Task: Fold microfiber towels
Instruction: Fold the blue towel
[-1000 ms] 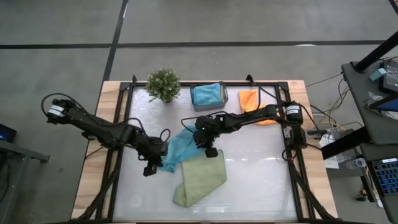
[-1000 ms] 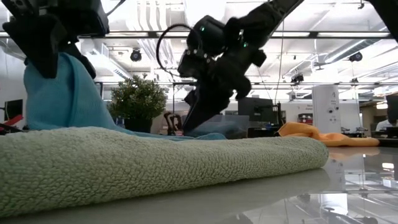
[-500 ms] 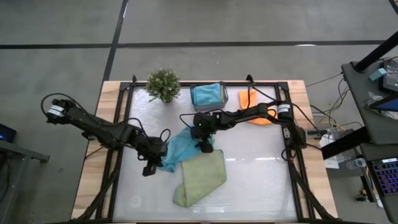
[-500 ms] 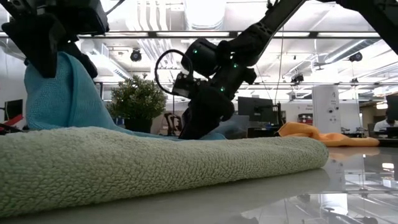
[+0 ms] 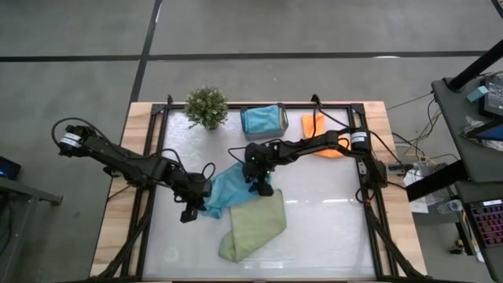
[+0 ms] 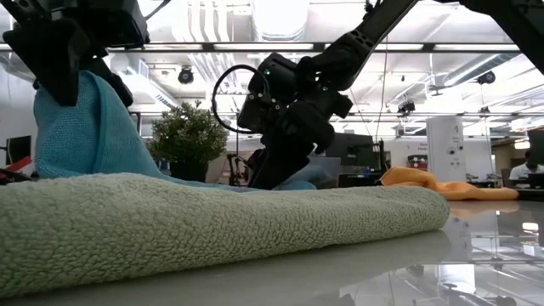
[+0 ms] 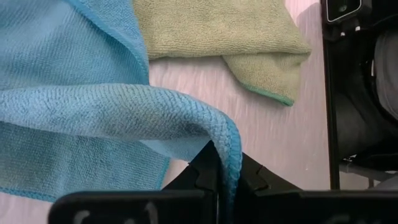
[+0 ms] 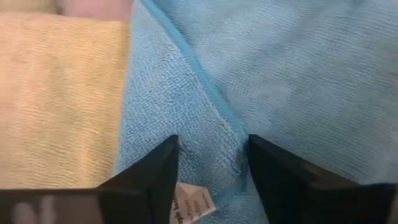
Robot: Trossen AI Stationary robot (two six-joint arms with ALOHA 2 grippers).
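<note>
A teal-blue towel point(image 5: 228, 187) lies crumpled at the table's middle. Its left end is raised in my left gripper point(image 5: 196, 207), which is shut on it. My right gripper point(image 5: 260, 187) stands open over the towel's right end. In the right wrist view its fingers point(image 8: 155, 177) straddle a hemmed corner with a white tag point(image 8: 189, 202). A light green towel point(image 5: 253, 226) lies doubled over on the table just in front of the blue one. An orange towel point(image 5: 318, 130) lies at the far right. My left gripper pinches the blue towel's hemmed edge point(image 7: 229, 163) between its two shut fingers, coming slanting down from the table's left. That end is lifted off the table; the cloth drapes slack from the fingers down to the part lying flat. My right gripper's fingers are down at the cloth; whether they touch it I cannot tell.
A grey bin point(image 5: 263, 120) holding a teal cloth stands at the far middle, and a small potted plant point(image 5: 207, 106) stands left of it. The table's black frame rails point(image 5: 153, 196) run along both sides. Bare tabletop lies to the right of the green towel.
My right gripper has moved down over the blue towel's right end, turning a little. The towels have kept their places.
</note>
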